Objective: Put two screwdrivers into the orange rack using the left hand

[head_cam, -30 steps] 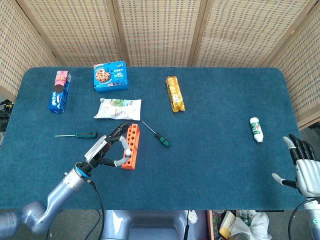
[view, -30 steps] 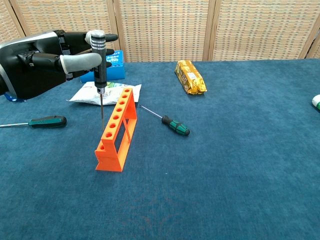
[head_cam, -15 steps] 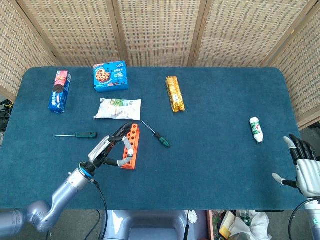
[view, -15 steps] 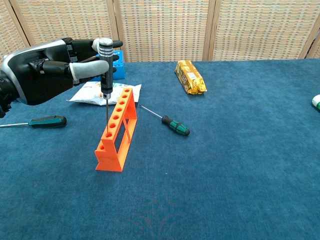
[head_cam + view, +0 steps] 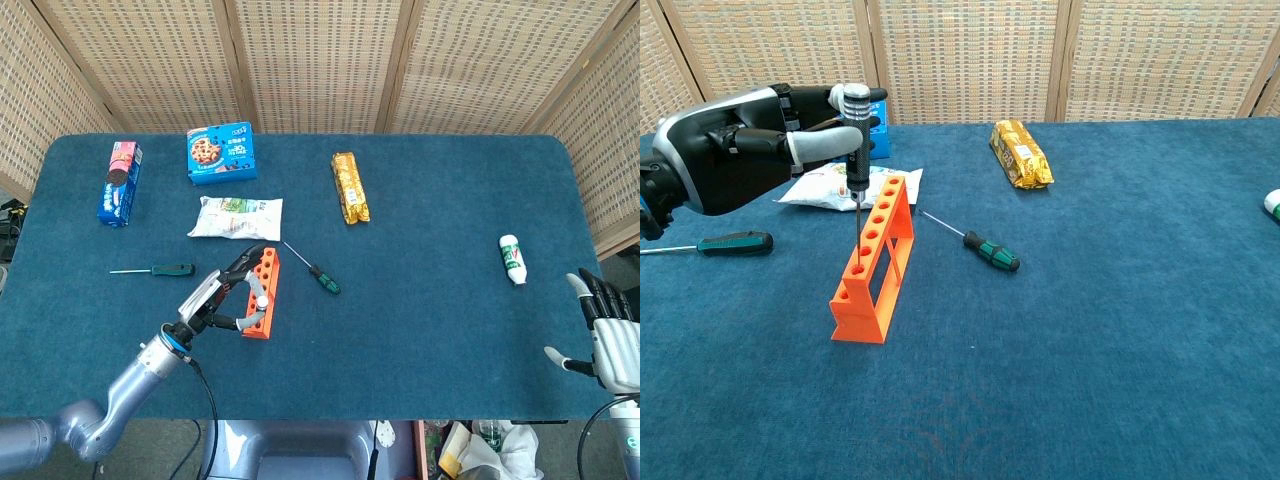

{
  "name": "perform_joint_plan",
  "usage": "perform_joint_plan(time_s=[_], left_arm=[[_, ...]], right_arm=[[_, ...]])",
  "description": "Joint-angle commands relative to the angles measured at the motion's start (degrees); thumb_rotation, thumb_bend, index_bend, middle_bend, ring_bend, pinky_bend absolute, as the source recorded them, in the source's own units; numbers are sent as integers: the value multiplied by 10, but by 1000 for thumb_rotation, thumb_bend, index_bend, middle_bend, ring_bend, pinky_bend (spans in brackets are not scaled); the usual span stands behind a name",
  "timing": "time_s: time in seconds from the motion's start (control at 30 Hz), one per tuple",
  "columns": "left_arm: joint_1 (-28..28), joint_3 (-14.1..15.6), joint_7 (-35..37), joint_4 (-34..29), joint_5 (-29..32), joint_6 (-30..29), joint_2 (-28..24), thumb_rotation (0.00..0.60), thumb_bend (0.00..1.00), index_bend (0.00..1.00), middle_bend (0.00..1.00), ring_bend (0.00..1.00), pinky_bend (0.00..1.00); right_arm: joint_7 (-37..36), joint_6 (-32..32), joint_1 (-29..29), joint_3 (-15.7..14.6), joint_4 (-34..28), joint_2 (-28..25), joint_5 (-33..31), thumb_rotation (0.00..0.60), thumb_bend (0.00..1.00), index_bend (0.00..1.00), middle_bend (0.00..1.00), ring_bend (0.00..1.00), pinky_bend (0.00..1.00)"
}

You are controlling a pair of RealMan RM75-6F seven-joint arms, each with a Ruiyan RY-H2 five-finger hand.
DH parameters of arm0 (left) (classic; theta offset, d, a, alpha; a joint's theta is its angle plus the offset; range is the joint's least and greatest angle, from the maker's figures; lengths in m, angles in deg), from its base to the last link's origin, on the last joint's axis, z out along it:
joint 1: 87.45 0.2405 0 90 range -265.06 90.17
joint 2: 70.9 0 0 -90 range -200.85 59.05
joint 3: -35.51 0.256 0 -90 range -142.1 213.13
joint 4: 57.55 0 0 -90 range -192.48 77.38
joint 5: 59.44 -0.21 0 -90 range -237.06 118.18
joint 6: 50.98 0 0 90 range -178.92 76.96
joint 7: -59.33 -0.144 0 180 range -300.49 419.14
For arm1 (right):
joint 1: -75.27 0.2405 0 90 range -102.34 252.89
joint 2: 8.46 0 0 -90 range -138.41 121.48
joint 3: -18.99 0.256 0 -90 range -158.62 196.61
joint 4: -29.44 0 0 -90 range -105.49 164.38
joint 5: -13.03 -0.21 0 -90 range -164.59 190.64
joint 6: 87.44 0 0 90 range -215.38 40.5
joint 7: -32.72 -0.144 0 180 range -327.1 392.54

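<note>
Left hand (image 5: 740, 160) pinching a slim precision screwdriver (image 5: 856, 135) by its knurled black-and-silver handle, thumb on the near side. Tool held upright, thin shaft entering a hole near the front end of the orange rack (image 5: 875, 260); tip depth inside the hole not discernible. Same grip confirmed from the head view: left hand (image 5: 215, 298) over the orange rack (image 5: 260, 295).

Two green-handled screwdrivers lying flat on the blue table (image 5: 1120, 330): one (image 5: 735, 243) to the left of the rack, one (image 5: 992, 250) just beside it on the right, blade pointing toward the rack. Right hand (image 5: 610, 335) at the table's far right edge, spread, holding nothing, well apart from the work.

Handling assessment: held tool judged light and rigid, with a knurled handle giving fair purchase; thin shaft likely to bind if tilted in the hole. Rack looks like light plastic, narrow-footed, liable to tip or slide under side load. Green-handled drivers judged heavier and stiff; rubbery handle the proper place to take hold, not the bare shaft.

Also present: snack packets and a small white bottle (image 5: 512, 258).
</note>
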Motion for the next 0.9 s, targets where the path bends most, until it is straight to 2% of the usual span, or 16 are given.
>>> perform_joint_plan(time_s=[0.03,0.47,0.9], left_arm=[[-1,2,0,7,1,1,5,600,446,621,0,0,0],[10,23,-16,52,-6,-10,35,600,446,640,0,0,0],[18,30,-29,84,0,-12,61,600,446,643,0,0,0]], right_arm=[[0,0,0,0,0,0,0,600,0,0,0,0,0],[-1,4,1,0,0,0,-3,600,0,0,0,0,0],[-3,5,2,0,0,-1,-3,600,0,0,0,0,0]])
